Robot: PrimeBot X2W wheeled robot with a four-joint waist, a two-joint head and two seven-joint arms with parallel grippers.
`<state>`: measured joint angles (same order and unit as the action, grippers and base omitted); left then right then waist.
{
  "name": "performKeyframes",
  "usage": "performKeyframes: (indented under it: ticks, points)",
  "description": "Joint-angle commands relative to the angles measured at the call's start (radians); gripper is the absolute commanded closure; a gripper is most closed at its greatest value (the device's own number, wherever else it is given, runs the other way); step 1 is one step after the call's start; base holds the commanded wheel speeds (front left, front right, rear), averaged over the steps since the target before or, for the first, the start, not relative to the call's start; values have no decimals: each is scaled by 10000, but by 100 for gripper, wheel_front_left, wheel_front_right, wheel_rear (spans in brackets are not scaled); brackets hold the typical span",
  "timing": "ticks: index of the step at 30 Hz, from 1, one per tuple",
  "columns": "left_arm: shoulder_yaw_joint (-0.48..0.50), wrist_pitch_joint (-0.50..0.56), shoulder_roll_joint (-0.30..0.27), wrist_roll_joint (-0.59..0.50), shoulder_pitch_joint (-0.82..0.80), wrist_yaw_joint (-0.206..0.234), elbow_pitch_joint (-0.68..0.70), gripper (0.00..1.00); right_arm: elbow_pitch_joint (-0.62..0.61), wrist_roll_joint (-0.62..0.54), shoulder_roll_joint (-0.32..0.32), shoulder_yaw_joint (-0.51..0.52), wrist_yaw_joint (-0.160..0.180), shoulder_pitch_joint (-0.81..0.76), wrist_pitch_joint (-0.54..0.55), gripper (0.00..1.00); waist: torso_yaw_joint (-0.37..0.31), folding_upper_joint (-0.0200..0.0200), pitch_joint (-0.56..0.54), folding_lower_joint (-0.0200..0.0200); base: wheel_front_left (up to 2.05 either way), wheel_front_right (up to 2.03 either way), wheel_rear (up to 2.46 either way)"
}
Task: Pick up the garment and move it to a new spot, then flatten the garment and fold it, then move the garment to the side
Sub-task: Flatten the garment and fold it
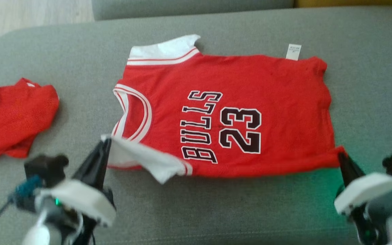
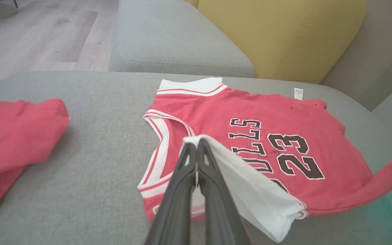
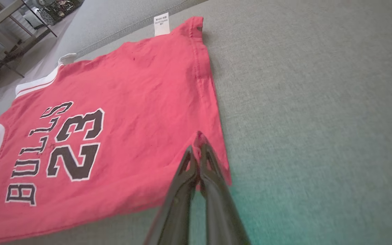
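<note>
The garment (image 1: 237, 92) is a red jersey with white trim and "BULLS 23" in black, spread on the grey couch seat (image 1: 196, 211), neck to the left. My left gripper (image 1: 105, 141) is shut on the white near shoulder flap, lifted off the cushion; in the left wrist view the garment (image 2: 271, 112) hangs from the left gripper (image 2: 196, 143). My right gripper (image 1: 341, 156) is shut on the near hem corner. In the right wrist view the garment (image 3: 121, 112) has that corner pinched in the right gripper (image 3: 198, 144).
A second red cloth (image 1: 12, 115) lies crumpled at the left of the seat, also in the left wrist view (image 2: 12, 143). A yellow cushion (image 2: 281, 34) and a grey cushion (image 2: 175, 41) stand behind. Wooden floor (image 1: 29, 13) lies beyond the left edge.
</note>
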<state>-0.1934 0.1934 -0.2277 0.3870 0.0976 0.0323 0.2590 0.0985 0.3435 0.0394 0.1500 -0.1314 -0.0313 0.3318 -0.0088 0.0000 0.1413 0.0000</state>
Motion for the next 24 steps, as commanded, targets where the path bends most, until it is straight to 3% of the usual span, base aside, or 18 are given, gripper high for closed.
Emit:
performKeyframes:
  ticks: [1,14,15,16,17,18,19,20,24]
  points:
    - [338,-4,-151,100,-760,-79,189,100,-198,-126,110,-138,7,502,36,100,-25,0,231,0,0,0,0]
    - [269,-767,259,730,-3903,-903,-3033,100,1594,17,338,-209,7,2562,-567,100,-67,0,1182,0,0,0,0]
    - [285,-877,305,787,-4052,-942,-3286,100,1695,31,359,-274,7,2634,-681,89,-68,0,1207,0,0,0,0]
    - [297,-990,355,849,-4193,-984,-3534,100,1781,70,365,-337,7,2698,-813,53,-70,0,1233,0,0,0,0]
    - [334,-1157,429,929,-4330,-1019,-3757,100,1854,109,379,-394,7,2752,-965,0,-73,0,1253,0,0,0,0]
    - [352,-1289,487,980,-4445,-1045,-3997,69,1948,143,392,-444,7,2789,-1074,0,-73,0,1264,0,0,0,0]
    - [363,-1416,557,1049,-4538,-1076,-4224,24,2016,179,405,-510,7,2819,-1185,0,-74,0,1270,0,0,0,0]
    - [374,-1570,599,1061,-4618,-1092,-4427,0,2039,219,420,-574,7,2845,-1350,0,-82,0,1271,0,0,0,0]
    - [392,-2280,747,998,-4593,-1049,-5126,0,1757,243,538,-896,7,2770,-2300,0,-154,0,1194,0,0,0,0]
